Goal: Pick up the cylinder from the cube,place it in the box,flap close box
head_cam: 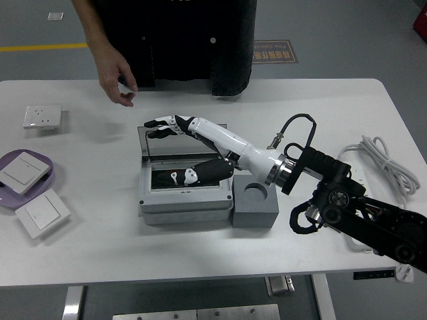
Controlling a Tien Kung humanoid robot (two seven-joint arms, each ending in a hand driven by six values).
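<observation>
The grey box (183, 202) stands mid-table with its lid (175, 148) raised at the back. My right hand (163, 152) is open. Its white-and-black fingers (162, 125) reach over the lid's top left edge, and the thumb (190, 176) hangs over the box's dark inside. The orange cylinder does not show in the box; the thumb covers part of the opening. The grey cube (254, 203) with a round empty hole stands against the box's right side, under my forearm. The left arm is out of view.
A person stands at the far side, one hand (117, 79) held over the table's back edge. A white socket plate (41, 117), a purple plate (48, 165) with a switch and a loose switch (42, 212) lie left. A power strip (349, 180) with cable lies right.
</observation>
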